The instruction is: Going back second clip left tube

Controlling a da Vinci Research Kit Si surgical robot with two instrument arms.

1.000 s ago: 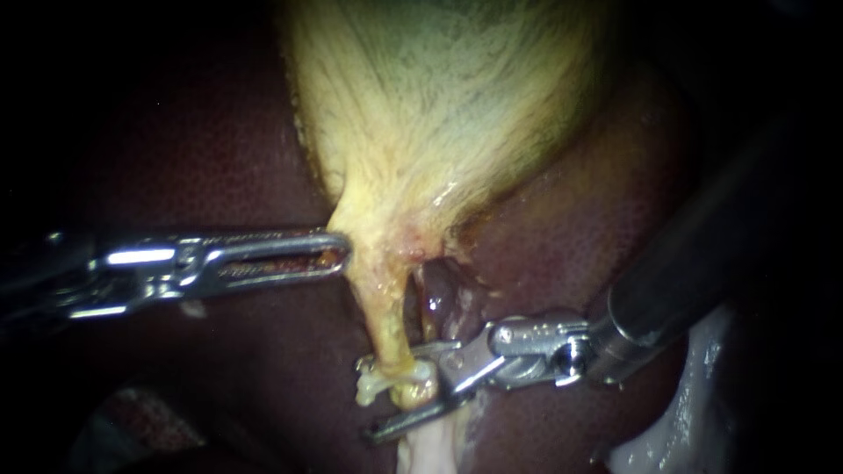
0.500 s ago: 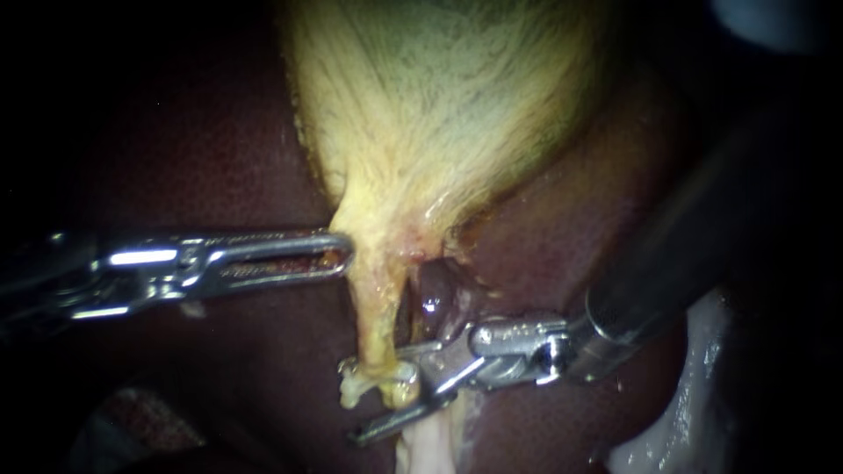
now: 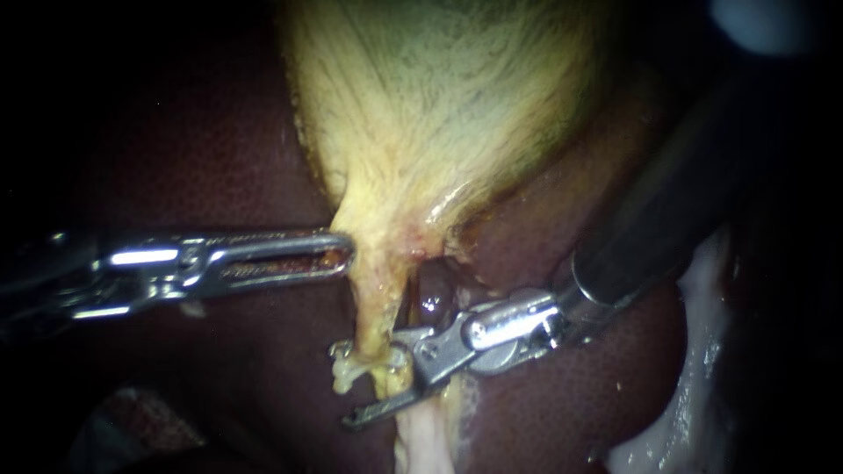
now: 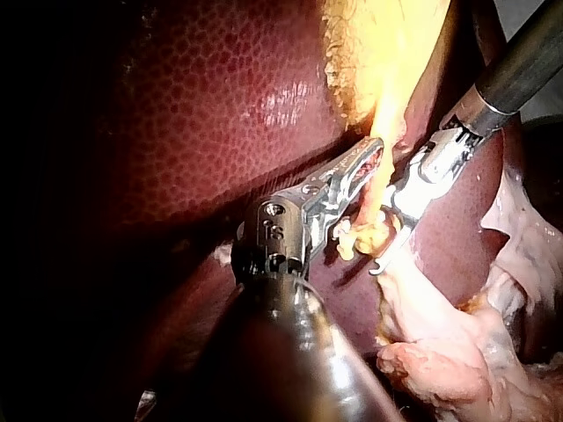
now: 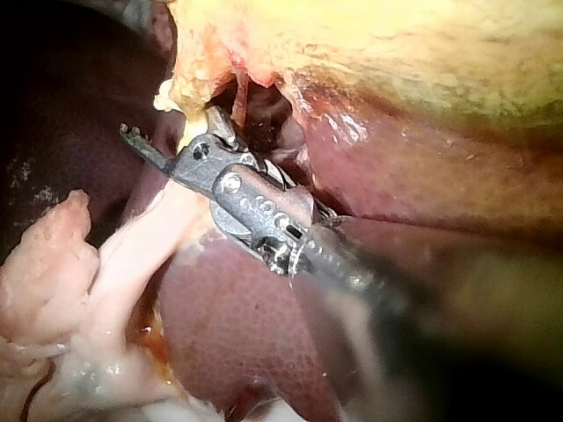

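The yellow gallbladder (image 3: 439,105) narrows to a thin yellow tube (image 3: 379,307) running down over the dark liver (image 3: 202,158). My left instrument (image 3: 344,254) reaches in level from the left, jaws together on the left edge of the gallbladder's neck; the left wrist view shows its tip (image 4: 371,156) against the yellow tube (image 4: 387,114). My right instrument (image 3: 344,386) comes from the upper right. Its jaws stand open, one on each side of the tube's lower end, where a small yellow lump (image 3: 386,377) sits. The right wrist view shows these jaws (image 5: 167,123) spread under the neck.
A pale whitish strand (image 3: 426,439) continues below the right jaws. Pale fatty tissue (image 3: 694,351) lies at the lower right, seen also as pale tissue (image 4: 457,352) and as a pale pink mass (image 5: 88,290). A dark hollow (image 3: 435,294) opens right of the tube.
My right instrument has shifted left and a little up along the tube, its shaft now steeper, and the tube's lower end moved left with it. The left instrument has stayed still.
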